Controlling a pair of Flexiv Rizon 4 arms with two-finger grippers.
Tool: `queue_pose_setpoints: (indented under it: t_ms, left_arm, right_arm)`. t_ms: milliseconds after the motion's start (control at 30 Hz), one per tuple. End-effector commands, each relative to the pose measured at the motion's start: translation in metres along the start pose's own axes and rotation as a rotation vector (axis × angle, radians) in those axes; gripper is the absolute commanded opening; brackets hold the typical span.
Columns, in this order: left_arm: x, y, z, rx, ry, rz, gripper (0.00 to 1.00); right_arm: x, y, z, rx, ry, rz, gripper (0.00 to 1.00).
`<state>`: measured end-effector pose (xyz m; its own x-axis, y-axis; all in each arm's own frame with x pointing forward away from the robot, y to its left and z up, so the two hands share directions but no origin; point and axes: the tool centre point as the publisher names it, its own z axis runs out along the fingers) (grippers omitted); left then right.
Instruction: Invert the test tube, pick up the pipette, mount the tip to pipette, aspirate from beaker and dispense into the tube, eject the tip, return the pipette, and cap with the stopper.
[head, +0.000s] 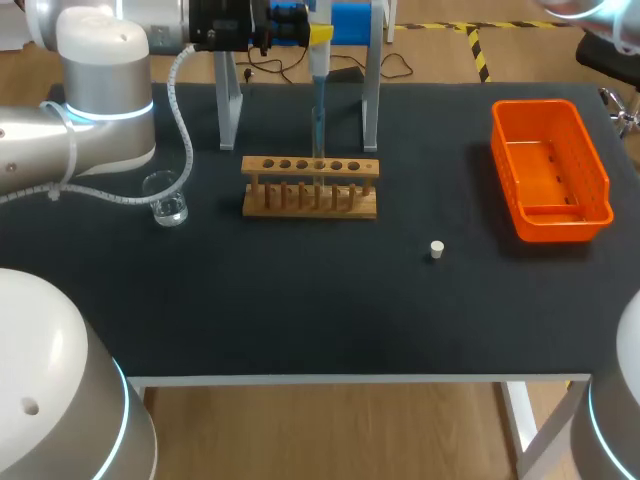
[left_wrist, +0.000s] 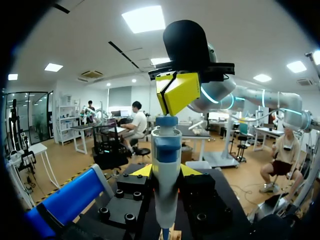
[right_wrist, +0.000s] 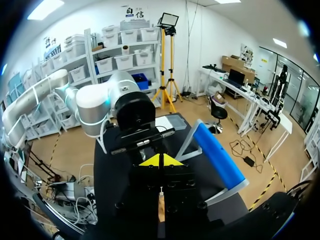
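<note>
- Left end effector (left_wrist: 166, 171) grips the pipette (left_wrist: 165, 150) upright over the rack (head: 310, 187), near the bench's (head: 300, 310) rear edge.
- Right end effector (right_wrist: 160, 160) pinched closed, empty, just above the pipette's top.

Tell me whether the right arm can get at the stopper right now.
Probably yes. The stopper stands alone on bare table, apart from the rack and orange basket. But the right gripper sits with jaws shut above the pipette, so it must first come away and open.
</note>
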<state>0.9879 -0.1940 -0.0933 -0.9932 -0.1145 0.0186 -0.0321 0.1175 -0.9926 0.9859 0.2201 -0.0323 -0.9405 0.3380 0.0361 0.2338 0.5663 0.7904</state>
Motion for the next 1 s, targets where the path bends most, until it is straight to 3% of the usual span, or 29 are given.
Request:
queue_pose_setpoints:
  t_ms: [33, 367, 600, 633, 667, 700, 833, 1000]
  left_arm:
    - [0.0, -0.005, 0.0, 0.002, -0.004, 0.0, 0.0]
    - [0.0, -0.005, 0.0, 0.002, -0.004, 0.0, 0.0]
    - [0.0, -0.005, 0.0, 0.002, -0.004, 0.0, 0.0]
    - [0.0, -0.005, 0.0, 0.002, -0.004, 0.0, 0.0]
    - [0.0, -0.005, 0.0, 0.002, -0.004, 0.0, 0.0]
    - [0.0, -0.005, 0.0, 0.002, -0.004, 0.0, 0.0]
    - [0.0, -0.005, 0.0, 0.002, -0.004, 0.0, 0.0]
    - [0.0, -0.005, 0.0, 0.002, -0.004, 0.0, 0.0]
  right_arm:
    - [0.0, -0.006, 0.005, 0.006, 0.007, 0.004, 0.0]
    - [0.001, -0.007, 0.003, 0.01, 0.009, 0.006, 0.0]
    - [0.004, 0.011, -0.02, -0.065, -0.001, -0.044, 0.0]
    - [0.005, 0.013, -0.024, -0.074, -0.006, -0.052, 0.09]
    - [0.005, 0.014, -0.028, -0.082, -0.009, -0.061, 0.44]
    - [0.006, 0.013, -0.034, -0.091, -0.015, -0.077, 1.0]
    - [0.005, 0.006, -0.052, -0.112, -0.033, -0.1, 1.0]
    - [0.003, -0.023, -0.078, -0.123, -0.079, -0.156, 1.0]
